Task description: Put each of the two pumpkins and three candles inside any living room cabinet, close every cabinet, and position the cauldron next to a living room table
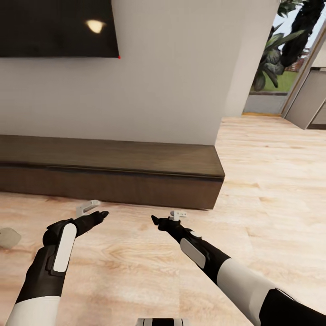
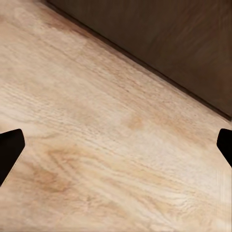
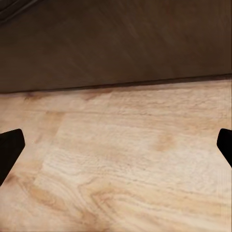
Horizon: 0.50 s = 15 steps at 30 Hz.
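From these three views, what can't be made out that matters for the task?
- Cabinet: cut off by the head view's left edge; its front is in shadow, so drawer seams can't be read.
- Pale object on the floor: cropped by the left edge; possibly a candle, can't confirm.
- Left gripper and right gripper: fingers seen end-on in the head view, only dark tips at the wrist views' edges.

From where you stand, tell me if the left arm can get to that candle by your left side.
Probably yes. The candle lies on bare floor just outside the left claw, nothing between them. The claw is open and points toward the cabinet, so it must swing left.
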{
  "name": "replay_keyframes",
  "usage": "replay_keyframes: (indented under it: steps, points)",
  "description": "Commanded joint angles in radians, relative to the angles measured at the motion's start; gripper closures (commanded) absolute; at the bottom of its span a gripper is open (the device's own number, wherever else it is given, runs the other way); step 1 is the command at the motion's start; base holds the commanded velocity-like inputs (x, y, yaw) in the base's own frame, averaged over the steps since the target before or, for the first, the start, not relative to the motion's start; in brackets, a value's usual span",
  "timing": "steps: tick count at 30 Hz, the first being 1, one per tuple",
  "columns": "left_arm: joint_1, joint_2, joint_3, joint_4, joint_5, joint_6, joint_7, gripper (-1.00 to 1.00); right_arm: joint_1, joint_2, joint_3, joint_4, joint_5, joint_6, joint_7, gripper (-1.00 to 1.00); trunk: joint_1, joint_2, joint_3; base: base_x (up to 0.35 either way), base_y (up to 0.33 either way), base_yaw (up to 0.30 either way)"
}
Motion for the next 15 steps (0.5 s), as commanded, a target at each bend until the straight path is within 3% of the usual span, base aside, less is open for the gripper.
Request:
replay_keyframes:
  steps: [1,11,15]
  points:
    - [0.0,0.001,0.0,-0.001,0.01,0.004,0.008,-1.0,-0.001,0.0,0.006,0.002,-0.011,-0.007,0.002,-1.0,-0.001,0.0,0.002,-0.002,0.0,0.193]
    - [0.0,0.001,0.003,-0.001,0.011,0.005,0.008,-1.0,-0.002,0.002,0.002,0.041,-0.012,-0.014,-0.006,-1.0,-0.005,0.002,0.03,0.0,0.0,0.193]
    - [0.0,0.001,0.003,-0.001,0.01,0.005,0.008,-1.0,-0.002,0.003,0.005,0.116,-0.012,-0.033,-0.063,-1.0,-0.007,0.003,0.041,0.0,0.0,0.197]
